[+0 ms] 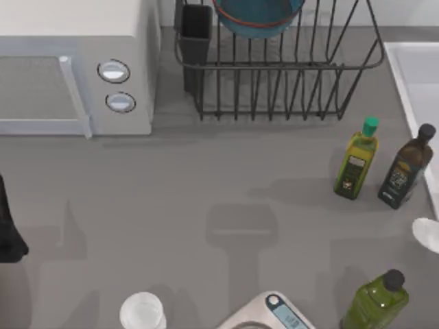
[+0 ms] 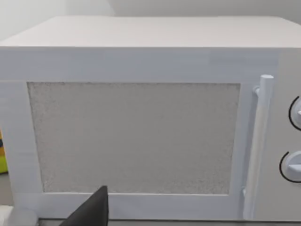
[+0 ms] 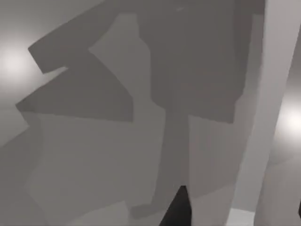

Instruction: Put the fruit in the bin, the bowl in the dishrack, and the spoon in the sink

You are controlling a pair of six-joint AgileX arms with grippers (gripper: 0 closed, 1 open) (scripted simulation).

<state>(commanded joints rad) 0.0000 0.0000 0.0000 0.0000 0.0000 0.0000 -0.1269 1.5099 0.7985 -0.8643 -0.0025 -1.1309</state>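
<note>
I see the wide blue bowl with the reddish-brown rim already sitting in the large black wire dishrack at the back of the table, so that step looks done. The small white spoon's pale oval head is up in the air at the picture's right edge, with my right arm, near the pale basin of the sink at back right. My left arm is parked at the table's left edge, facing the white microwave; one dark fingertip shows, and I cannot tell whether its gripper is open or closed. I judge the spoon is already picked up: I would now bring it to the sink, clear of the dark oil bottle beside it
</note>
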